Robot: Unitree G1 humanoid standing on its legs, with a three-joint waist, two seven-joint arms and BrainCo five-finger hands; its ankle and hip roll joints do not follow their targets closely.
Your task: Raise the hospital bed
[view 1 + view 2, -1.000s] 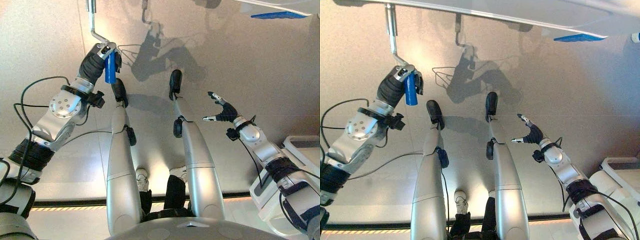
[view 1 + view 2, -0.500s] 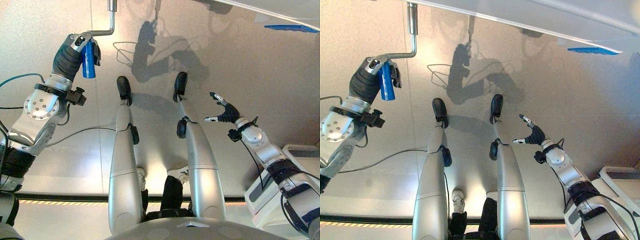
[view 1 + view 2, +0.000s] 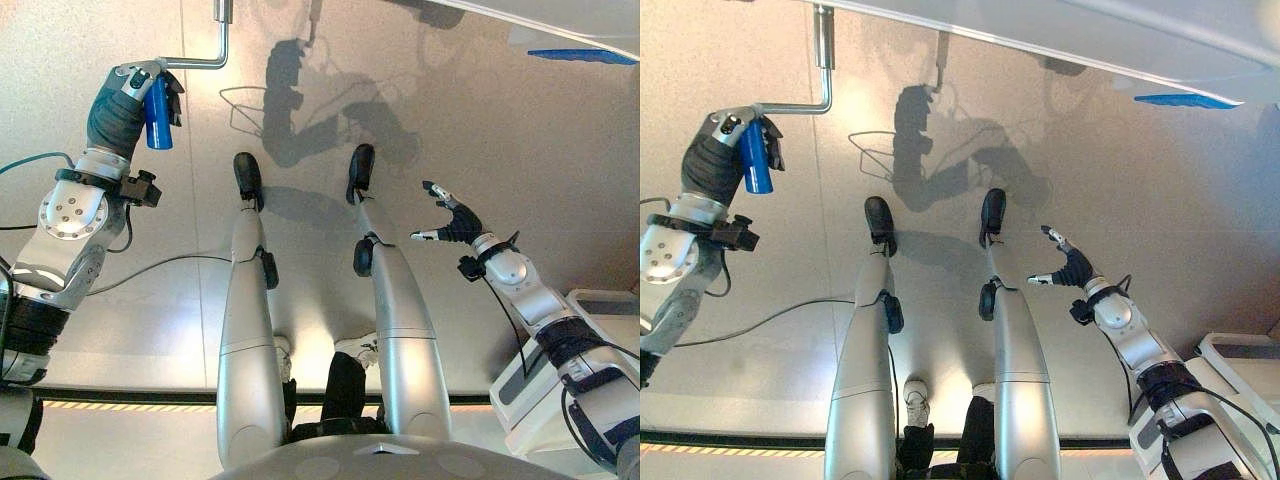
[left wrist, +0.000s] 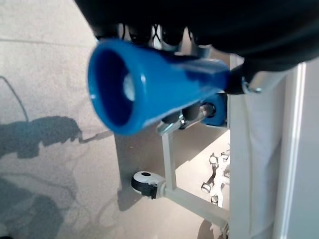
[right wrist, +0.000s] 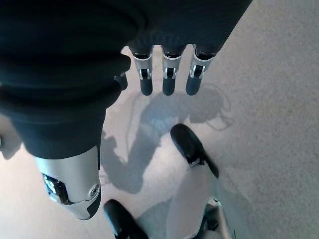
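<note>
While the left hand (image 3: pixel 128 100) is wrapped round the blue grip (image 3: pixel 156 112) of the crank (image 3: pixel 200 62), the grip hangs down off the end of the crank's silver arm, which runs sideways to the shaft (image 3: pixel 224 12) going up under the bed (image 3: pixel 1120 45). Curled fingers and thumb suit the job: a crank handle has to be carried round a circle, so a full wrap lets the grip swivel in the palm without slipping out. In the left wrist view the grip (image 4: pixel 149 89) points its hollow end at the camera, with the bed frame (image 4: pixel 189 196) and a castor (image 4: pixel 145 182) past it. Judging by the sideways arm, the turn is partway through a revolution. The right hand (image 3: pixel 458 222) is held out over the floor (image 3: pixel 500 140), well apart from the crank, fingers relaxed and holding nothing, probably just kept clear of the sweep. A white bin (image 3: pixel 600 300) sits by the right arm
</note>
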